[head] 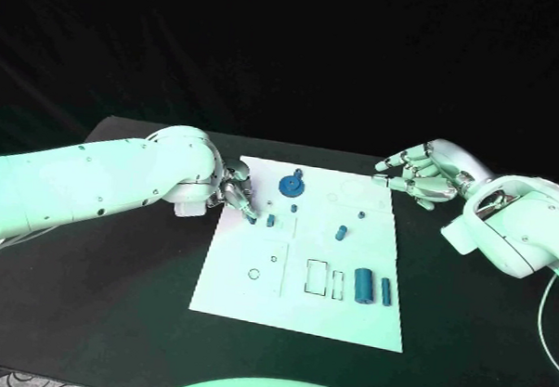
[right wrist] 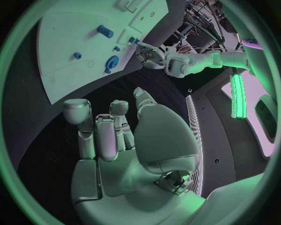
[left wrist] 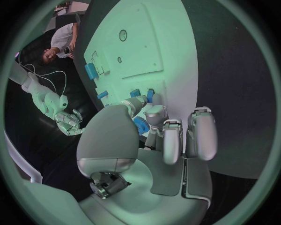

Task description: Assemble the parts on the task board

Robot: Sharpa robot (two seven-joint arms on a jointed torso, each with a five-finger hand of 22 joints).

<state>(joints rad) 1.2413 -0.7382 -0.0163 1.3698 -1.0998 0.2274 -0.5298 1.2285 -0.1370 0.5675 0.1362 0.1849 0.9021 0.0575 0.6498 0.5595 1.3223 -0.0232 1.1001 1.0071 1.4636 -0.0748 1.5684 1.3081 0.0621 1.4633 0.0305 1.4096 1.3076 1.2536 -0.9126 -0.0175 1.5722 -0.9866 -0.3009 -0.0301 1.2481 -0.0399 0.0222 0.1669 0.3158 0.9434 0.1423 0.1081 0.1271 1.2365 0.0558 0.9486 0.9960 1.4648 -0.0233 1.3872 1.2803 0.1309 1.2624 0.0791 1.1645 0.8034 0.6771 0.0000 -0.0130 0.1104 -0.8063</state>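
Note:
The white task board lies in the middle of the black table. My left hand is over the board's far left edge and pinches a small blue part between thumb and finger, just above the board. Beside it two short blue pegs stand in the board. A blue gear sits near the far edge, and a large blue cylinder lies on its side at the near right. My right hand hovers off the board's far right corner, fingers apart and holding nothing.
More blue pegs are mid-board and beside the large cylinder. Outlined slots and a small ring mark the board's near half. Bare black table surrounds the board.

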